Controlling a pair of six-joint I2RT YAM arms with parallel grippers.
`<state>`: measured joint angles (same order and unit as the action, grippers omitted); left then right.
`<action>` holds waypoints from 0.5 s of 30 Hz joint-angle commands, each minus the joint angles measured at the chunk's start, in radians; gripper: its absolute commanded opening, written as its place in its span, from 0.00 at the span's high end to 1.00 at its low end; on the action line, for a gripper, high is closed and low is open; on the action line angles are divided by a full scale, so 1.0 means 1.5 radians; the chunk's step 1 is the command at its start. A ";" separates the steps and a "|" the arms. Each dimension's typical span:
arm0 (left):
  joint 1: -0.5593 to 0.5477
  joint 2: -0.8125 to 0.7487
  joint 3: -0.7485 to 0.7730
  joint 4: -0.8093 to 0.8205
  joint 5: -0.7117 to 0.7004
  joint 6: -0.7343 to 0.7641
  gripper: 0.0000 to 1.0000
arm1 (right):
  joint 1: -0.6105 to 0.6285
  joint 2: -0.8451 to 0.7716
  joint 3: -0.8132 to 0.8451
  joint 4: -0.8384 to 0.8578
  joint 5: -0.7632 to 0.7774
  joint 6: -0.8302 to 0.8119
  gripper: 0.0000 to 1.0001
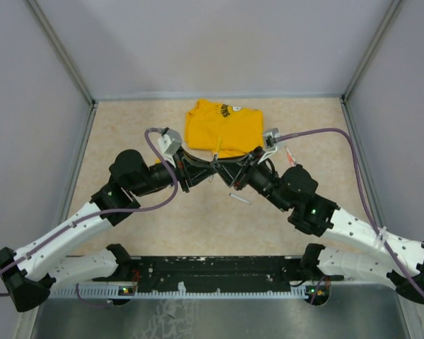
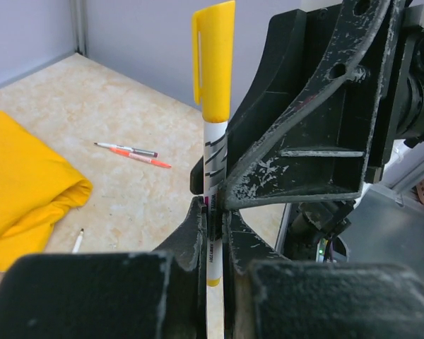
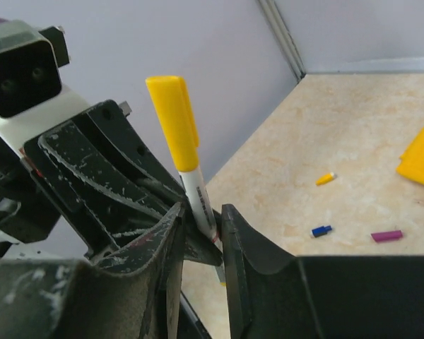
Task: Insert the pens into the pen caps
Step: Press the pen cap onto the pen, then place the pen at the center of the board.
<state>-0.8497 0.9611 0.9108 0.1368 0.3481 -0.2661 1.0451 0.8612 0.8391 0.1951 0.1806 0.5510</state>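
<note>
A white-barrelled pen [image 2: 214,162] with a yellow cap [image 2: 215,63] on its top stands upright between both grippers over the middle of the table [image 1: 218,157]. My left gripper [image 2: 214,212] is shut on the lower barrel. My right gripper [image 3: 201,212] opens around the barrel [image 3: 196,194] just above, below the yellow cap [image 3: 173,120]. Loose caps lie on the table in the right wrist view: yellow [image 3: 326,179], blue [image 3: 321,230], magenta [image 3: 386,235]. Two loose pens [image 2: 127,149] lie side by side, one orange-red [image 2: 145,159]. Another pen [image 1: 240,198] lies near the right arm.
A folded yellow T-shirt [image 1: 222,127] lies just behind the grippers, a pen end [image 2: 78,241] beside its edge. Grey walls [image 1: 28,106] close in the table on three sides. Both arms meet in the middle, cables looping above them.
</note>
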 commanded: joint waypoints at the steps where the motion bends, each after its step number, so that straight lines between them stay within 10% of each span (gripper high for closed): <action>1: 0.003 -0.003 0.016 0.049 0.024 -0.004 1.00 | 0.004 -0.022 -0.005 0.007 -0.013 0.009 0.72; 15: 0.003 -0.016 0.010 -0.039 -0.105 0.029 1.00 | 0.005 -0.114 -0.099 -0.042 0.063 -0.012 0.67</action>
<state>-0.8471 0.9592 0.9119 0.1379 0.2974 -0.2642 1.0454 0.7418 0.7376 0.1623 0.2054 0.5552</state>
